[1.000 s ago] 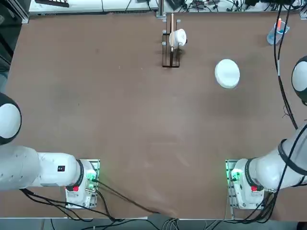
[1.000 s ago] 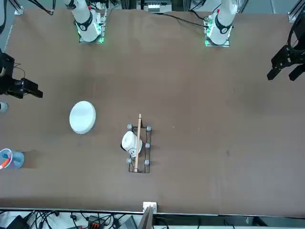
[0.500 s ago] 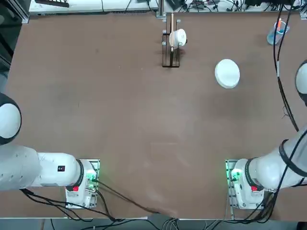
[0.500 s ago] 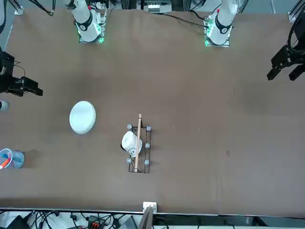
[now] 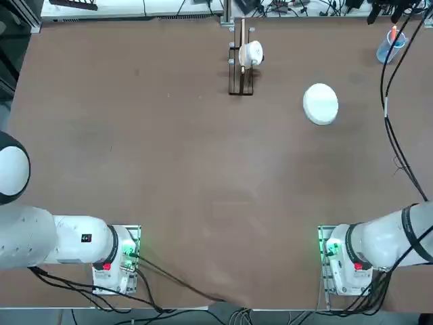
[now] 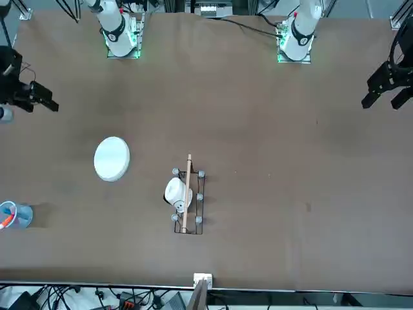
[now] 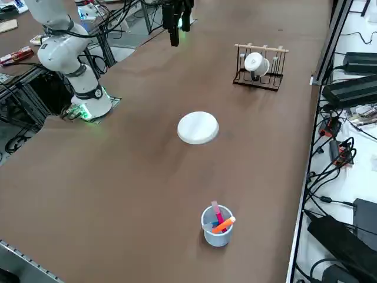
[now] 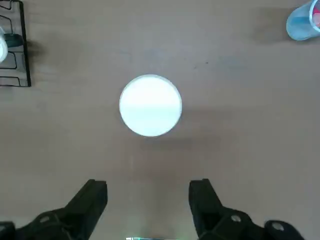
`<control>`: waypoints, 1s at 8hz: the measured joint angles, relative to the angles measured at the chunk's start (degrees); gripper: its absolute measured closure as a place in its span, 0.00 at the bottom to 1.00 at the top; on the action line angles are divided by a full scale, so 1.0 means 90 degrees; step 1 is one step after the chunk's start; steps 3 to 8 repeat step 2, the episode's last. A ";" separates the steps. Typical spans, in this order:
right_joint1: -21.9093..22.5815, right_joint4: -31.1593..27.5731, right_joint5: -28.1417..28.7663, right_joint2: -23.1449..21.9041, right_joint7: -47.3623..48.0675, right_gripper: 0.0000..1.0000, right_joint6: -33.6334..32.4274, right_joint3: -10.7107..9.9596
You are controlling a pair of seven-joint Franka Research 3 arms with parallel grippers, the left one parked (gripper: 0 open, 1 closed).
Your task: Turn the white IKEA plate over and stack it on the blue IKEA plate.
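The white IKEA plate (image 5: 320, 103) lies alone on the brown table, right of centre toward the far side; it also shows as the white IKEA plate (image 6: 111, 158) (image 7: 198, 127) (image 8: 150, 105). No blue IKEA plate can be seen in any view. My right gripper (image 8: 149, 200) hangs high above the table with its two fingers wide apart and nothing between them. In the wrist view the plate lies well beyond the fingertips, centred between them. From the front, the right gripper (image 6: 44, 100) is at the left edge, apart from the plate.
A wire rack holding a small white cup (image 5: 245, 57) (image 6: 183, 195) (image 7: 258, 63) stands at the far middle. A pale blue cup with red and orange pens (image 5: 391, 46) (image 6: 15, 215) (image 7: 217, 224) sits near the far right corner. Cables (image 5: 399, 135) hang over the right side.
In the front view my right gripper has shifted toward the robot's side. The white arm link has left the top view's right edge. The plate has not moved.
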 joint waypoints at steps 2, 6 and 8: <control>0.0003 -0.0008 0.0000 -0.0009 -0.0003 0.00 0.0000 0.0006; 0.0003 -0.0008 0.0000 -0.0009 -0.0003 0.00 0.0000 0.0006; 0.0003 -0.0008 0.0000 -0.0009 -0.0003 0.00 0.0000 0.0006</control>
